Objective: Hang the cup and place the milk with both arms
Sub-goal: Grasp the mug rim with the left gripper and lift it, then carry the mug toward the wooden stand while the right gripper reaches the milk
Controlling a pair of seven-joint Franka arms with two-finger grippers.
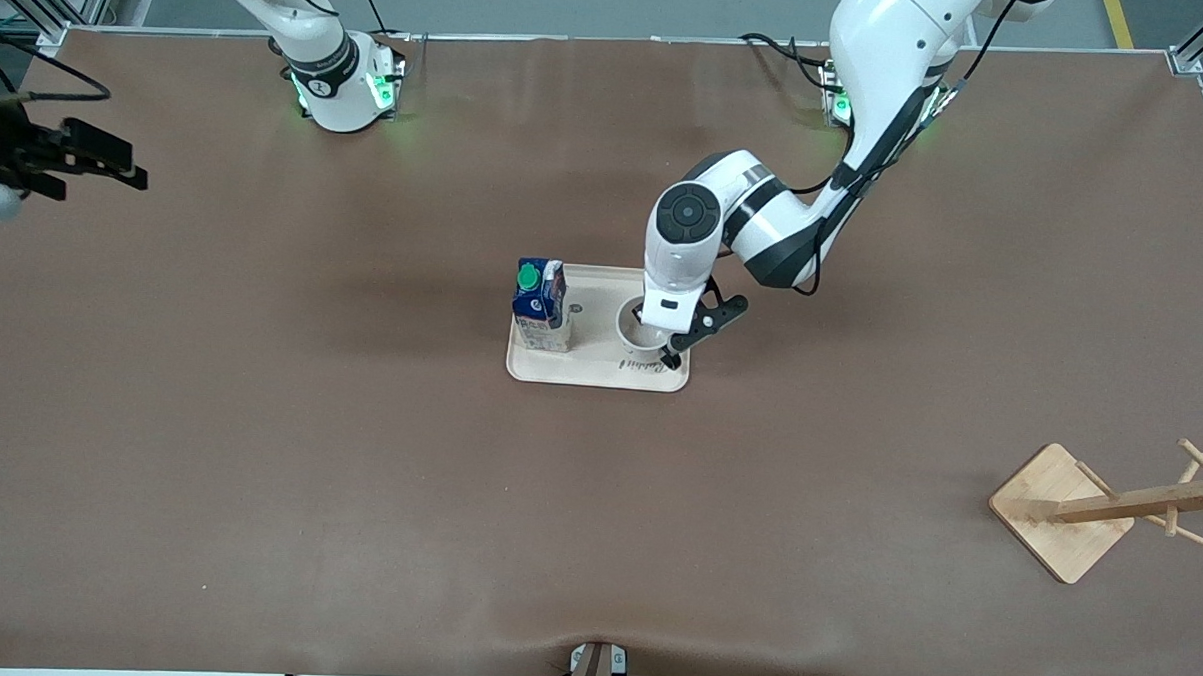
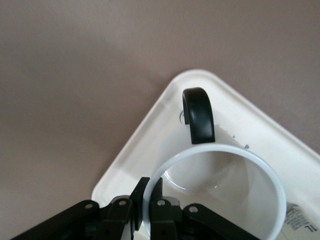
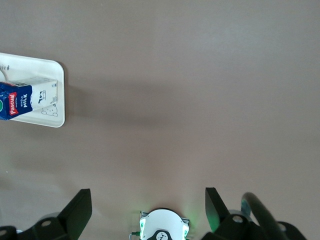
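Note:
The white cup [image 1: 638, 328] stands on the cream tray [image 1: 600, 373] at the end toward the left arm. My left gripper [image 1: 659, 344] is shut on the cup's rim, one finger inside and one outside. In the left wrist view the fingers [image 2: 152, 182] pinch the white rim [image 2: 272, 177], and the black handle [image 2: 199, 115] sticks out from the cup's wall about a quarter turn round from them. The milk [image 1: 541, 304] stands upright on the same tray toward the right arm's end, green cap up. My right gripper [image 1: 127, 166] is open and empty, up over the table's edge at the right arm's end.
A wooden cup rack [image 1: 1106, 508] with pegs stands on a square base near the front camera at the left arm's end. The right wrist view shows the milk [image 3: 27, 97] on the tray's corner [image 3: 52, 120] and the right arm's base [image 3: 164, 227].

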